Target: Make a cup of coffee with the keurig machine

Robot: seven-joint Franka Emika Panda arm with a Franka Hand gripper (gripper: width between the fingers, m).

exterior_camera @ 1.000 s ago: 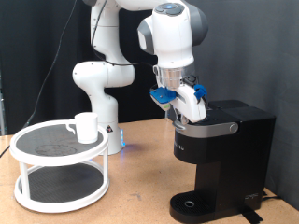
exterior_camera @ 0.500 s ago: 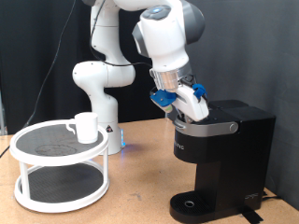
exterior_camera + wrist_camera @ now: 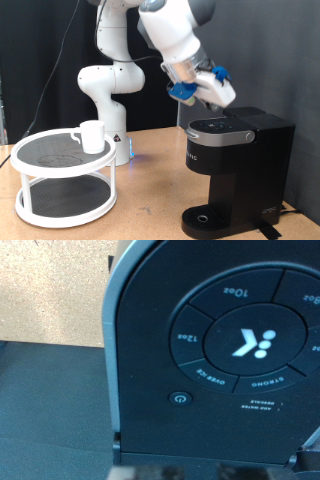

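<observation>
The black keurig machine [image 3: 238, 165] stands at the exterior view's right with its top lid down. My gripper [image 3: 226, 94] hovers just above the lid's near corner, tilted, and holds nothing that I can see. The wrist view looks straight down on the lid [image 3: 200, 350], showing its round button pad and power button [image 3: 179, 397]. The white cup [image 3: 92, 135] sits on the upper tier of the white round table [image 3: 60, 168] at the exterior view's left, far from the gripper. The round drip tray [image 3: 205, 218] under the spout is bare.
The arm's white base [image 3: 105, 100] stands behind the table, with a small blue light beside it. A wooden tabletop [image 3: 150, 200] lies between the table and the machine. A dark curtain forms the backdrop.
The gripper has lifted off the machine's lid and swung up and towards the exterior view's right, tilting more. The lid stays down. The cup has not moved.
</observation>
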